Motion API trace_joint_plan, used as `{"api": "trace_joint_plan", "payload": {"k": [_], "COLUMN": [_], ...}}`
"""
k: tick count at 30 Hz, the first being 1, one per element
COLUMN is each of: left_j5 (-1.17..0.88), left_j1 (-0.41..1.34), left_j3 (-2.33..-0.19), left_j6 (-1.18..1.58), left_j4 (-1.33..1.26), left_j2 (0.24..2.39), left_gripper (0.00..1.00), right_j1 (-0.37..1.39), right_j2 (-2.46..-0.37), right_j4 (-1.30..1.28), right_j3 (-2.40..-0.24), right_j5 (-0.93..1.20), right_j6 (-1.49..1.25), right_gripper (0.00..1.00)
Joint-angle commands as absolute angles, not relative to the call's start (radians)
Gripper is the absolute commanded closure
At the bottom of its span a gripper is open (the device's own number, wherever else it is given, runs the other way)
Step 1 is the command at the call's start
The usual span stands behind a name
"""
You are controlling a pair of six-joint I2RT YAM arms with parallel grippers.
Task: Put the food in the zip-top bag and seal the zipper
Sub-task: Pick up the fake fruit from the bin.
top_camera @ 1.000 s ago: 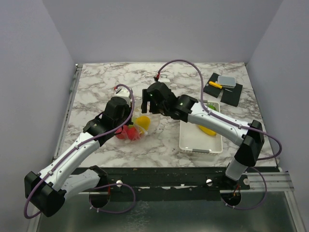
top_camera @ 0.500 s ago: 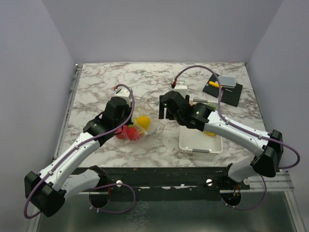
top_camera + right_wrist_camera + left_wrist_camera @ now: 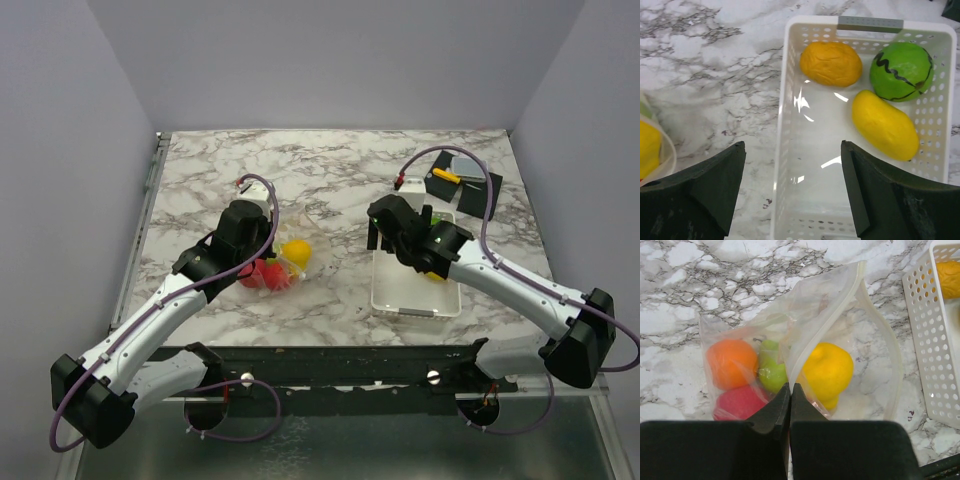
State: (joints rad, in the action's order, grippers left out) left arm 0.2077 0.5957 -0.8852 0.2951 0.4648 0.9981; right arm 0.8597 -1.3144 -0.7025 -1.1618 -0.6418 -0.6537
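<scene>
Open across marble tabletop [image 3: 340,275] between zip-top bag [image 3: 815,305] and white basket [image 3: 784,125]. Free over basket's near half, crowded at far end: orange fruit [image 3: 831,63], green fruit [image 3: 901,71], long yellow fruit [image 3: 885,125]. Bag mouth part-blocked by round yellow fruit [image 3: 827,371].

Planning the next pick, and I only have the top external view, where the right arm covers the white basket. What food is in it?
Observer: Three pieces lie in the white basket: an orange fruit, a green striped ball and a yellow oblong fruit.
Operator: Is the right gripper ready?
Observer: The right gripper hangs open over the basket, with nothing between its fingers.
Operator: And the bag?
Observer: The left gripper is shut on the mouth edge of the zip-top bag, and the mouth gapes open.
</scene>
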Motion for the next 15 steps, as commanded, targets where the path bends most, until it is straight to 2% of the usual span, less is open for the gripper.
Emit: {"api": "trace_joint_plan", "payload": {"k": [1,6,15], "left_j5": [0.193,0.193,0.189], "left_j1": [0.591,0.592,0.591], "left_j3": [-0.873,-0.874,-0.875], "left_j6": [0.289,0.287,0.287], "left_j4": [0.465,0.465,0.465], "left_j2": [1.005,1.009,1.011], "left_gripper": [1.00,1.00,1.00], "right_j1": [0.805,0.737,0.652], "right_j2": [-1.295,-1.311,-1.388], "right_j4": [-0.672,-0.613,-0.559], "right_j3": [-1.118,-1.087,-1.099], "right_j5": [-0.634,-0.551,-0.429], "right_j6": [-0.612,-0.577,-0.543], "right_gripper": [0.18,0.17,0.07]}}
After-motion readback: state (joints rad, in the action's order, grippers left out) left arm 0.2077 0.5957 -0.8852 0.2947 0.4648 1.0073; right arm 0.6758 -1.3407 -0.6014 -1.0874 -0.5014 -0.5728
